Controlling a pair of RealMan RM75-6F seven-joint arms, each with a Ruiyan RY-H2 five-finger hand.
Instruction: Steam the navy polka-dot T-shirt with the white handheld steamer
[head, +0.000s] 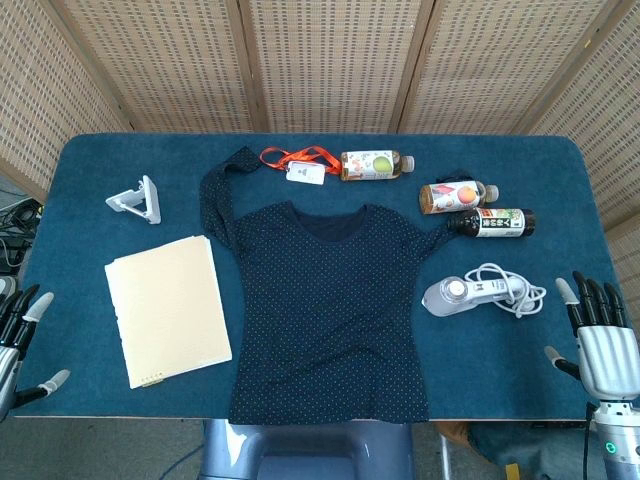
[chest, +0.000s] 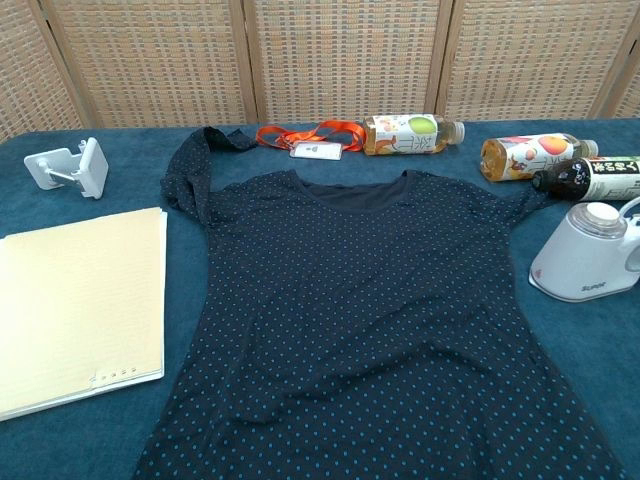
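We see the steamer (head: 458, 293) lying on the desk (head: 100, 170) just off the shirt's (head: 325, 310) right side, long axis roughly left-right, cord coiled at its far end. Our right robot hand (head: 600, 335) sits nearer, empty with fingers spread, steamer ahead and inboard of it. Left robot hand (head: 20, 345) is also empty and spread, well apart across the shirt.
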